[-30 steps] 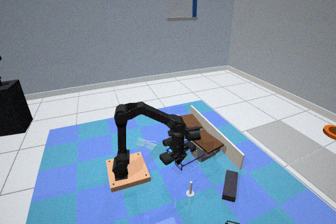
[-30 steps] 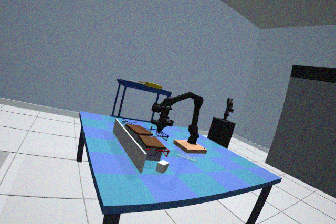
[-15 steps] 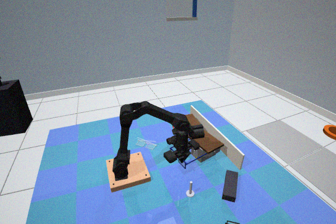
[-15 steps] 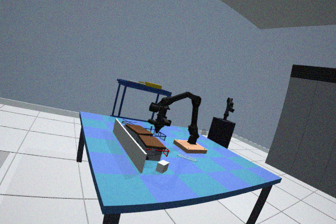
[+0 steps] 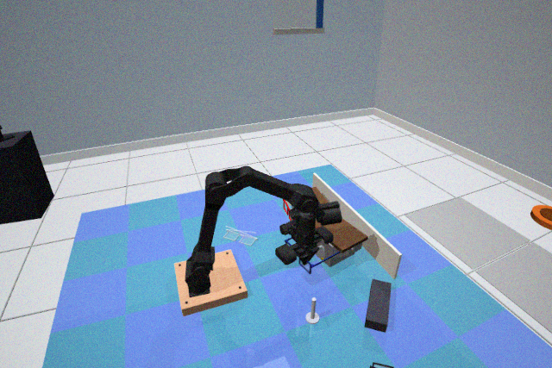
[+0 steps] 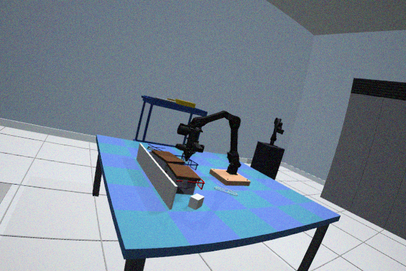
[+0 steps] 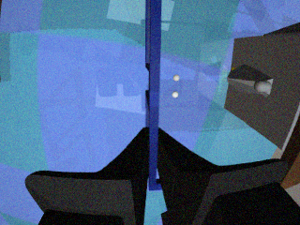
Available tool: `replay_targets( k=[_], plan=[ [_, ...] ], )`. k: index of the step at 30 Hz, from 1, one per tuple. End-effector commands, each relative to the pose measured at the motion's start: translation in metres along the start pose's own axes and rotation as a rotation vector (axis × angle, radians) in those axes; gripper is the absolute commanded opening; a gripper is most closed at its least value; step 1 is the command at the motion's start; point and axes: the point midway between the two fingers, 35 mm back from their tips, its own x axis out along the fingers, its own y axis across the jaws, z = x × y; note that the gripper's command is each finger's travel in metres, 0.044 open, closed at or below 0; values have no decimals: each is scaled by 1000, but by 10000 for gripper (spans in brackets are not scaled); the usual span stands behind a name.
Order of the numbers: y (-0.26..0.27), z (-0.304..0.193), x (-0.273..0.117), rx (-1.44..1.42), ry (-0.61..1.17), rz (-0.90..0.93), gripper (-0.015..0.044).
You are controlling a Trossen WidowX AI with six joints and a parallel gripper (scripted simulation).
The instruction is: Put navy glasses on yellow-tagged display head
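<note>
My gripper is shut on the front frame of the navy glasses, holding them above the table. Their front is toward my base and the temples point toward the heads. The head with the yellow tag is a grey block under a brown slanted top; its nose knob and a bit of yellow show in the wrist view. One temple reaches the head's front in the top view; contact cannot be told. The other head wears red glasses.
A pale upright panel stands behind both heads. Clear glasses lie near my base. A white peg and a dark block stand on the near side. A white cube sits beside the red-glasses head.
</note>
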Motion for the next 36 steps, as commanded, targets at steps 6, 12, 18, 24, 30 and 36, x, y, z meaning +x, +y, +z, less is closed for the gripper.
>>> replay_targets(
  k=[6,12,18,24,30,36],
  plan=[
    [-14,0,1,4,2,1,0],
    [-23,0,1,4,2,1,0],
    [-33,0,1,4,2,0,0],
    [-42,0,1,4,2,-1,0],
    [-51,0,1,4,2,-2,0],
    [-61,0,1,4,2,-2,0]
  ],
)
